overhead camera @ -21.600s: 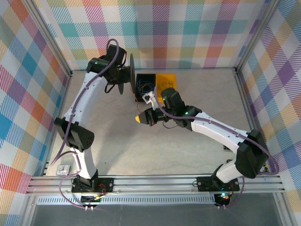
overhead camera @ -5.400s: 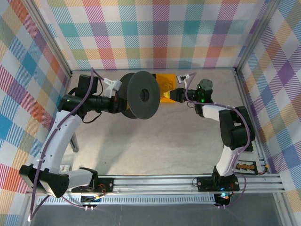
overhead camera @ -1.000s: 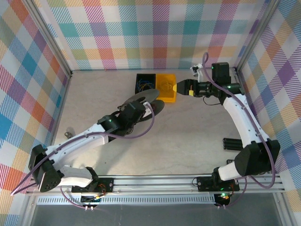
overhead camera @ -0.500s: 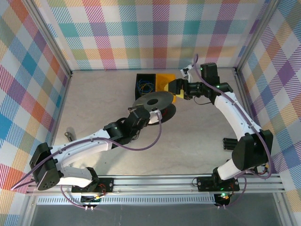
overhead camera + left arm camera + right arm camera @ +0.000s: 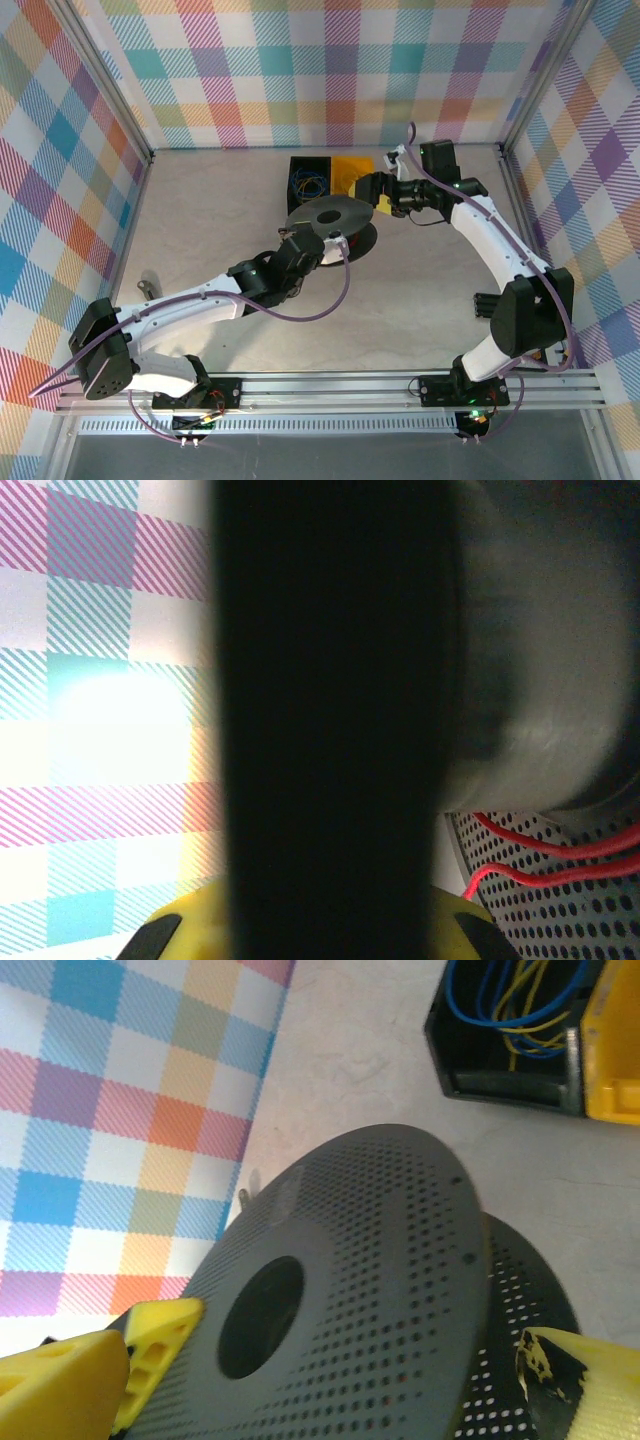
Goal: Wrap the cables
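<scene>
Both arms are wearing smooth white shells, the left arm and the right arm alike, broken up by chunky black joint housings. A thick purple cable is trailing loosely alongside each one. Their black bases are sitting on a silver rail at the near edge, where a small green light is glowing. The right gripper is showing blocky yellow fingers, one carrying a black patch.

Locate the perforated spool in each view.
Top external: spool at centre, tilted, on the near side of the black bin.
Left wrist: edge-on, dark flange down the middle, grey hub to its right.
Right wrist: perforated flange face across centre and bottom.
Shared landmark: plaid wall.
</scene>
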### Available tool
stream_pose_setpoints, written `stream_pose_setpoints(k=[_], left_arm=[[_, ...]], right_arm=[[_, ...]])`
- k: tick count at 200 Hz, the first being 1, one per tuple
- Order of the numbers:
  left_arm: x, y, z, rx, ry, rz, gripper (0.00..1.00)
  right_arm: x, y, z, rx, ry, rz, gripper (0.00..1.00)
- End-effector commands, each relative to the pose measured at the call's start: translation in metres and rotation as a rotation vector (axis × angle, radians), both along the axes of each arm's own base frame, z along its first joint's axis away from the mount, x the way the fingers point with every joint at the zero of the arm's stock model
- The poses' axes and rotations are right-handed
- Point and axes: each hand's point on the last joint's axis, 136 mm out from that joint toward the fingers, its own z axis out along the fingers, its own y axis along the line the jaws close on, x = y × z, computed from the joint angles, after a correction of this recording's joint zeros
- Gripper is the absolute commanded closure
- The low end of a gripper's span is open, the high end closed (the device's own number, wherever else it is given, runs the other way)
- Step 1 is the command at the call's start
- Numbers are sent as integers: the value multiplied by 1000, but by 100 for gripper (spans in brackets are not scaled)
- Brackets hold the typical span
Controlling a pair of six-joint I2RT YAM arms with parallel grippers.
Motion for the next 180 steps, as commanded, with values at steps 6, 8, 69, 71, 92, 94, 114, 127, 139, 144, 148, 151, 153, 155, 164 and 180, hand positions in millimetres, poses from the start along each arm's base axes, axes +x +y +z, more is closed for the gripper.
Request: stream_pose_setpoints(k=[6, 8, 69, 71, 92, 94, 114, 127, 139, 144, 148, 151, 153, 155, 164, 180], left_arm=[[3, -7, 32, -112, -77, 17, 100], [2, -8, 32, -113, -77, 16, 100], [6, -10, 29, -100, -90, 24, 100], [7, -11, 29, -100, -91, 25, 100], [9, -13, 26, -97, -95, 30, 100], [9, -13, 26, -97, -94, 30, 100], [10, -16, 23, -96, -89, 23, 100], [10, -17, 23, -104, -85, 17, 100], [9, -18, 24, -115, -78, 12, 100], [8, -19, 24, -122, -74, 9, 100], [7, -18, 26, -131, -68, 9, 100], [6, -19, 26, -139, -61, 6, 100], [6, -19, 27, -143, -56, 5, 100], [5, -19, 26, -144, -51, 5, 100], [2, -19, 29, -174, -23, 0, 100], [-6, -19, 33, -223, 30, -23, 100]], right_arm=[[9, -7, -12, -66, 7, -63, 1], [9, -7, -11, -62, 5, -62, 1], [-13, 19, 3, 19, 20, 71, 11], [-14, 19, 2, 19, 22, 73, 11], [-23, 20, -1, 41, 42, 75, 15], [-23, 19, -1, 43, 38, 73, 15], [-28, 18, -1, 59, 41, 61, 24], [-29, 17, -2, 60, 42, 47, 31], [-28, 16, -3, 57, 39, 34, 39], [-27, 15, -3, 57, 40, 29, 42], [-27, 15, -3, 57, 41, 26, 44], [-26, 15, -4, 57, 43, 22, 47], [-26, 15, -4, 58, 41, 20, 49], [-25, 15, -4, 59, 42, 18, 50], [-23, 15, -5, 57, 45, 6, 56], [-19, 15, -7, 57, 54, -9, 73]])
